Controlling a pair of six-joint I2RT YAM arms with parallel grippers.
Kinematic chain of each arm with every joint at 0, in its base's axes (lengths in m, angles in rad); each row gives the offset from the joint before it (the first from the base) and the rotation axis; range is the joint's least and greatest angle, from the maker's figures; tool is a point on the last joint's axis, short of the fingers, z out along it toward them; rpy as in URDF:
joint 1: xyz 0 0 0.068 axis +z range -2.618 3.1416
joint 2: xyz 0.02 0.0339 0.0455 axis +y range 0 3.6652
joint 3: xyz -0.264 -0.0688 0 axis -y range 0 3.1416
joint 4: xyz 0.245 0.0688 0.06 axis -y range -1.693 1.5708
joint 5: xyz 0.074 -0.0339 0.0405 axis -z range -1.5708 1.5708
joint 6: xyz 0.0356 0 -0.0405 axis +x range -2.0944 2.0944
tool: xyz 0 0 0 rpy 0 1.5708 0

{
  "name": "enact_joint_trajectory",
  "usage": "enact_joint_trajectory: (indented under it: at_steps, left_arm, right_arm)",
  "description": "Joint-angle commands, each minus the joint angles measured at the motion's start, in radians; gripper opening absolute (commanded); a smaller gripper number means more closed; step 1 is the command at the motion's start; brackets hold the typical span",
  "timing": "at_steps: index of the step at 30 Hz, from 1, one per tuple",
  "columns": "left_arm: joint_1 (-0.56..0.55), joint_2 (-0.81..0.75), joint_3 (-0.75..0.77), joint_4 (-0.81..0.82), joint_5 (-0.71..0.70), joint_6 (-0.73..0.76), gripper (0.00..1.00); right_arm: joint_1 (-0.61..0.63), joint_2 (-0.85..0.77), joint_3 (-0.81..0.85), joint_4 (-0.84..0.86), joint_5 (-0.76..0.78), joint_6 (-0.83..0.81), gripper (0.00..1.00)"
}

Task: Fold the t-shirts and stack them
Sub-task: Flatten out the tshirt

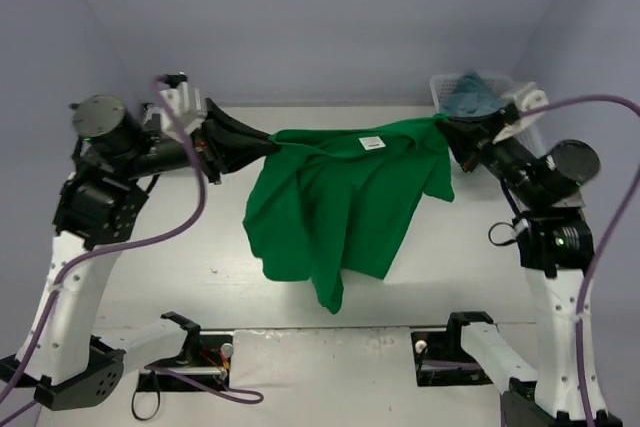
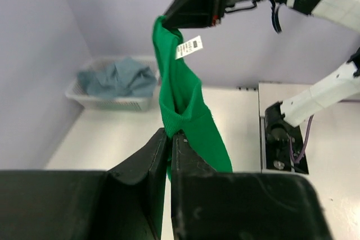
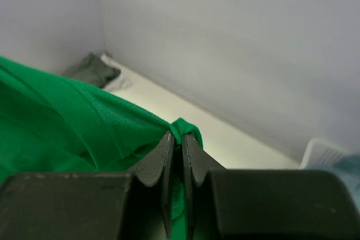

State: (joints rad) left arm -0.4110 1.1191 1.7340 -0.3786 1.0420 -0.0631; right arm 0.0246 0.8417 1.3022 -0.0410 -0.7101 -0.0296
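A bright green t-shirt [image 1: 340, 202] hangs spread above the table, stretched between my two grippers, its lower part draping toward the surface. My left gripper [image 1: 272, 144] is shut on its left shoulder edge; in the left wrist view the pinched cloth [image 2: 180, 105] rises out of the closed gripper [image 2: 170, 135]. On the opposite shoulder my right gripper [image 1: 447, 125] is shut; the right wrist view shows a green fold [image 3: 62, 122] clamped in it [image 3: 177, 136]. A white label [image 1: 371, 143] marks the collar. A dusty blue t-shirt [image 1: 470, 97] lies in the basket. A dark olive-grey t-shirt [image 3: 93, 70] lies by the far wall.
The white slatted basket [image 1: 522, 89] stands at the back right corner, close behind my right gripper. Grey walls close in the table on three sides. Both arm bases and their purple cables [image 1: 190, 217] occupy the near edge.
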Motion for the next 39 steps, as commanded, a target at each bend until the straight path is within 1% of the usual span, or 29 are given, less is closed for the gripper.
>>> enact_joint_trajectory:
  at_steps: [1, 2, 3, 4, 5, 6, 7, 9, 10, 11, 13, 14, 16, 17, 19, 20, 21, 23, 24, 26, 28, 30, 31, 32, 34, 35, 37, 38, 39]
  left_arm:
    - [0.006, 0.088, -0.086, 0.101, -0.003, 0.034, 0.0]
    - [0.006, 0.105, -0.105, 0.101, -0.016, 0.058, 0.0]
    - [0.006, 0.14, -0.135, 0.092, -0.046, 0.137, 0.0]
    - [0.006, 0.159, -0.149, 0.092, -0.072, 0.172, 0.0]
    - [0.008, 0.201, -0.162, 0.089, -0.133, 0.228, 0.0]
    - [0.008, 0.221, -0.175, 0.098, -0.134, 0.255, 0.0]
    - [0.009, 0.241, -0.188, 0.105, -0.189, 0.282, 0.0]
    - [0.009, 0.295, -0.24, 0.18, -0.271, 0.321, 0.0]
    - [0.011, 0.31, -0.258, 0.219, -0.317, 0.328, 0.0]
    - [0.011, 0.329, -0.289, 0.283, -0.423, 0.344, 0.0]
    - [0.012, 0.379, -0.313, 0.389, -0.541, 0.353, 0.0]
    - [0.011, 0.413, -0.333, 0.426, -0.642, 0.368, 0.0]
    - [0.011, 0.441, -0.349, 0.498, -0.732, 0.401, 0.0]
    - [0.011, 0.468, -0.356, 0.513, -0.822, 0.431, 0.0]
    - [0.009, 0.492, -0.366, 0.559, -0.899, 0.451, 0.0]
    - [0.008, 0.513, -0.375, 0.573, -0.981, 0.488, 0.0]
    - [0.006, 0.524, -0.382, 0.607, -1.022, 0.505, 0.0]
    - [0.006, 0.547, -0.396, 0.629, -1.092, 0.546, 0.0]
    - [0.005, 0.556, -0.405, 0.632, -1.14, 0.565, 0.0]
    - [0.003, 0.576, -0.41, 0.613, -1.181, 0.589, 0.0]
    - [0.003, 0.581, -0.412, 0.566, -1.214, 0.589, 0.0]
    - [0.003, 0.562, -0.427, 0.538, -1.215, 0.571, 0.0]
    - [0.003, 0.555, -0.447, 0.523, -1.206, 0.568, 0.0]
    - [0.001, 0.545, -0.449, 0.509, -1.208, 0.55, 0.0]
    - [0.003, 0.544, -0.444, 0.454, -1.215, 0.519, 0.0]
    - [0.003, 0.547, -0.436, 0.437, -1.221, 0.499, 0.0]
    - [0.003, 0.548, -0.438, 0.418, -1.234, 0.493, 0.0]
    - [0.003, 0.545, -0.447, 0.423, -1.264, 0.499, 0.0]
    - [0.003, 0.547, -0.45, 0.425, -1.274, 0.505, 0.0]
  right_arm:
    - [-0.02, 0.158, -0.056, 0.121, 0.018, -0.033, 0.0]
    - [-0.015, 0.186, -0.066, 0.139, 0.021, -0.038, 0.0]
    - [-0.009, 0.251, -0.078, 0.168, 0.04, -0.052, 0.0]
    - [0.001, 0.287, -0.081, 0.179, 0.04, -0.064, 0.0]
    - [0.033, 0.363, -0.074, 0.197, 0.084, -0.094, 0.0]
    - [0.052, 0.364, -0.069, 0.197, 0.106, -0.095, 0.0]
    - [0.069, 0.438, -0.066, 0.219, 0.129, -0.131, 0.0]
    - [0.116, 0.509, -0.063, 0.256, 0.185, -0.157, 0.0]
    - [0.127, 0.584, -0.055, 0.274, 0.196, -0.176, 0.0]
    - [0.138, 0.615, -0.05, 0.286, 0.219, -0.182, 0.0]
    - [0.185, 0.706, -0.026, 0.302, 0.271, -0.208, 0.0]
    - [0.201, 0.733, -0.012, 0.302, 0.334, -0.216, 0.0]
    - [0.227, 0.813, 0.031, 0.3, 0.391, -0.224, 0.0]
    - [0.233, 0.836, 0.046, 0.299, 0.459, -0.222, 0.0]
    - [0.241, 0.896, 0.096, 0.282, 0.536, -0.207, 0.0]
    - [0.244, 0.914, 0.117, 0.265, 0.572, -0.191, 0.0]
    - [0.25, 0.951, 0.141, 0.215, 0.631, -0.187, 0.0]
    - [0.258, 0.985, 0.209, 0.146, 0.682, -0.168, 0.1]
    - [0.261, 0.993, 0.215, 0.097, 0.69, -0.161, 0.13]
    - [0.284, 0.969, 0.187, 0.067, 0.689, -0.161, 0.29]
    - [0.332, 0.897, 0.157, 0.009, 0.605, -0.184, 0.4]
    - [0.389, 0.837, 0.128, -0.087, 0.537, -0.249, 0.45]
    - [0.423, 0.824, 0.124, -0.12, 0.531, -0.268, 0.5]
    - [0.486, 0.809, 0.118, -0.191, 0.497, -0.289, 0.53]
    - [0.553, 0.81, 0.12, -0.276, 0.433, -0.357, 0.49]
    - [0.625, 0.806, 0.111, -0.301, 0.376, -0.371, 0.39]
    - [0.708, 0.778, 0.046, -0.323, 0.347, -0.409, 0.31]
    - [0.751, 0.774, 0.026, -0.327, 0.344, -0.421, 0.23]
    - [0.815, 0.767, -0.004, -0.336, 0.333, -0.431, 0.19]
